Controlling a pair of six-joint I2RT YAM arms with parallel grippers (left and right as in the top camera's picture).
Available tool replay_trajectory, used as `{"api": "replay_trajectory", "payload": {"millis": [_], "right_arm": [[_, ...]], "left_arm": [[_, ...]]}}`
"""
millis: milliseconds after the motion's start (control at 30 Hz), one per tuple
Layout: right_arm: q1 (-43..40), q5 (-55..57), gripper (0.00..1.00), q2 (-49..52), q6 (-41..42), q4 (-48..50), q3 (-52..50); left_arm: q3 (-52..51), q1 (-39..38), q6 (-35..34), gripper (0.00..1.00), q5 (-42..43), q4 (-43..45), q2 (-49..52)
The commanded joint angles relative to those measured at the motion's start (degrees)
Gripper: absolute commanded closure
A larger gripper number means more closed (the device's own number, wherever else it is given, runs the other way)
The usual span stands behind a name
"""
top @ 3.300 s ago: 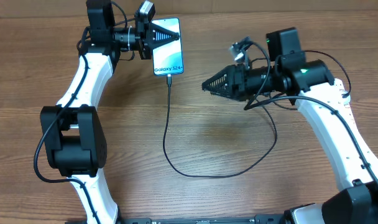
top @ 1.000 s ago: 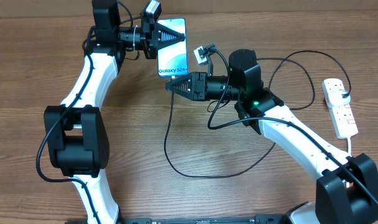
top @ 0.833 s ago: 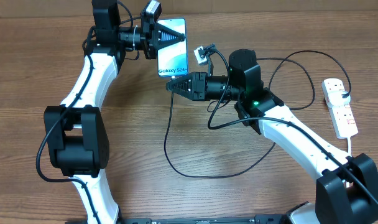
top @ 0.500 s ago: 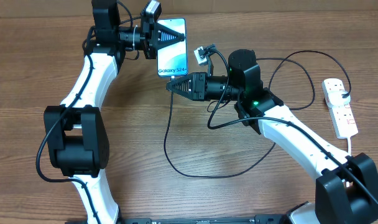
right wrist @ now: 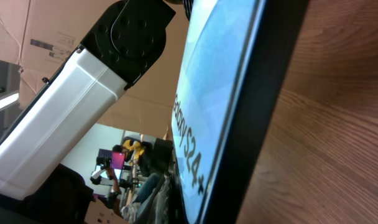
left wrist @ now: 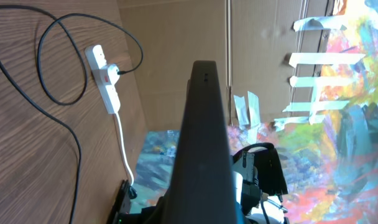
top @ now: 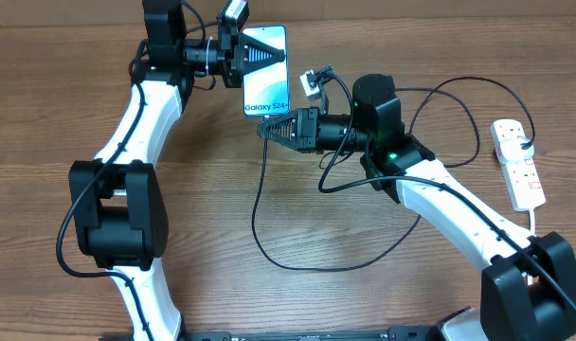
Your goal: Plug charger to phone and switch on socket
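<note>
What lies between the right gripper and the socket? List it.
The charger cable, looping across the wood between the right gripper, by the phone, and the socket. The right arm and its own cables are there too.

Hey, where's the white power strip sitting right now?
In the overhead view the socket lies flat near the right edge of the table, just beyond the right arm and well away from the phone at top centre.

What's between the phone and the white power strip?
Overhead view: the right gripper and its arm, plus loops of the black charger cable.
</note>
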Motion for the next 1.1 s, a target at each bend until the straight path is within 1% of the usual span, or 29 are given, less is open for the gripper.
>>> {"api": "replay_trajectory", "payload": {"millis": [0,267,700,1067], "right_arm": [[-1.7,0.7,0.96,0.4,0.3,1.7,0.3],[-4.5,-1.4,0.96,0.4,0.5,2.1,0.3],[-4.5,-1.9,0.96,0.9,0.3,4.2,0.3],[-4.5,-1.9,0.96,0.9,0.3,4.7,0.3]], "left_arm": [[0.4,-1.8,2.8,0.96,2.1,0.5,-1.1],[0.4,-2.1,1.9,0.96,2.1,0.5,-1.1],[0.4,-3.0,0.4,0.96,2.2,0.5,-1.1],[0.4,-3.1,0.4,0.96,2.2,0.0,-1.1]]}}
